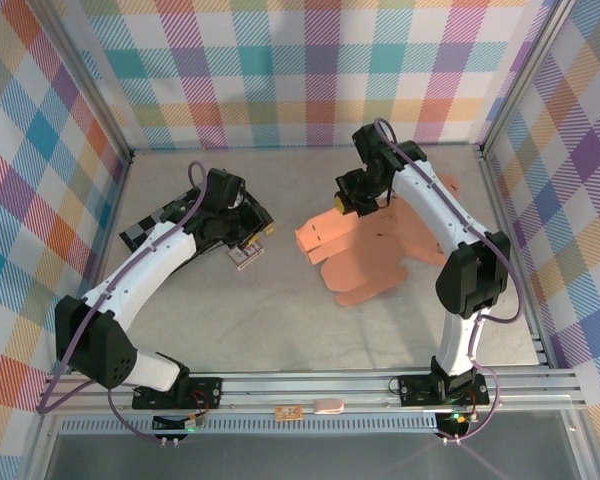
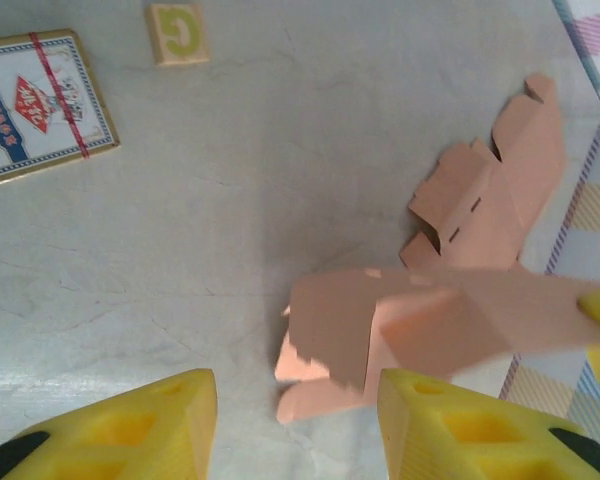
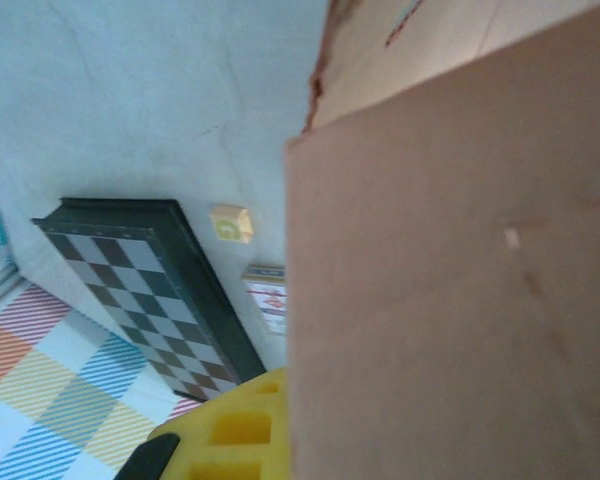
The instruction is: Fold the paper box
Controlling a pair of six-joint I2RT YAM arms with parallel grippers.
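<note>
The paper box (image 1: pixel 375 250) is a flat salmon-pink cut-out lying mid-table, its left panels raised. My right gripper (image 1: pixel 346 203) is shut on one raised panel at the sheet's far left part. In the right wrist view that panel (image 3: pixel 450 300) stands right against the lens beside one yellow finger (image 3: pixel 230 430) and hides the other. My left gripper (image 1: pixel 254 226) hovers left of the sheet, apart from it. In the left wrist view its yellow fingers (image 2: pixel 130 430) stand apart with bare table between them, and the lifted paper box (image 2: pixel 420 320) lies just beyond.
A folded chessboard (image 1: pixel 145 228) lies at the left under the left arm. A card pack (image 1: pixel 246 257) sits near the left gripper, with a small lettered wooden block (image 2: pixel 178 33) close by. Checked walls enclose the table on three sides.
</note>
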